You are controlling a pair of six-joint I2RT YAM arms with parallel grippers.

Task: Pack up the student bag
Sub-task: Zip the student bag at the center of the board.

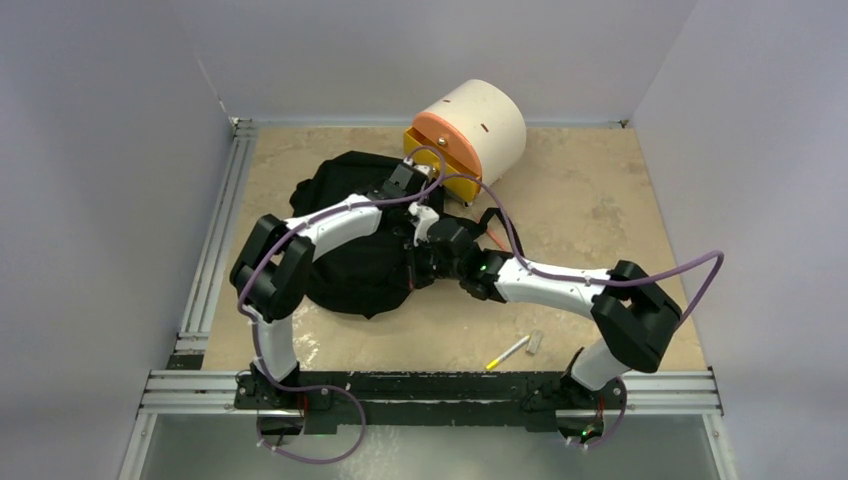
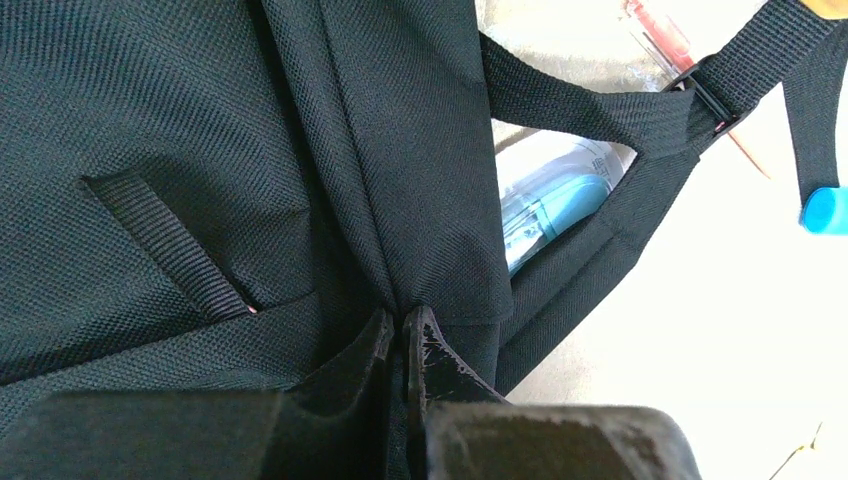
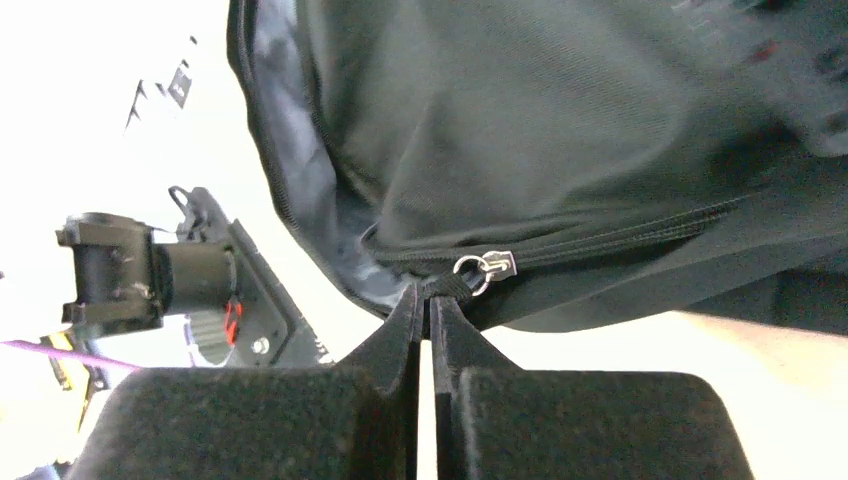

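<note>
**Both tools pinched shut on the black bag**

The student bag (image 1: 355,285) lies slumped on the tabletop (image 1: 600,200), left of centre. Its far end is just in front of the drawer box (image 1: 485,125). Both arms reach in over the bag and meet above its right half.

The left tool (image 2: 403,325) has its fingers pressed together, with a raised fold of the bag's woven fabric caught between the tips. A flat webbing loop (image 2: 165,245) is sewn to the panel left of that fold. To the right a shoulder strap (image 2: 590,110) runs out to a buckle. Beneath the strap a pale blue object in clear wrapping (image 2: 550,200) lies against the bag's edge; I cannot tell whether it sits in a pocket or beside the bag.

The right tool (image 3: 432,295) is also closed tight. Its tips grip the dark zipper pull (image 3: 447,285), which hangs from the metal ring of the slider (image 3: 485,267). The zipper track runs off to the right of the slider. To the left, blue-grey lining (image 3: 320,200) shows along the bag's edge.

The drawer box is a cream drum with an orange front, and it stands at the far side of the tabletop. On the near right, well apart from the bag, lies a white pen with a yellow tip (image 1: 508,352), with a small grey piece (image 1: 535,341) just beside it.
</note>
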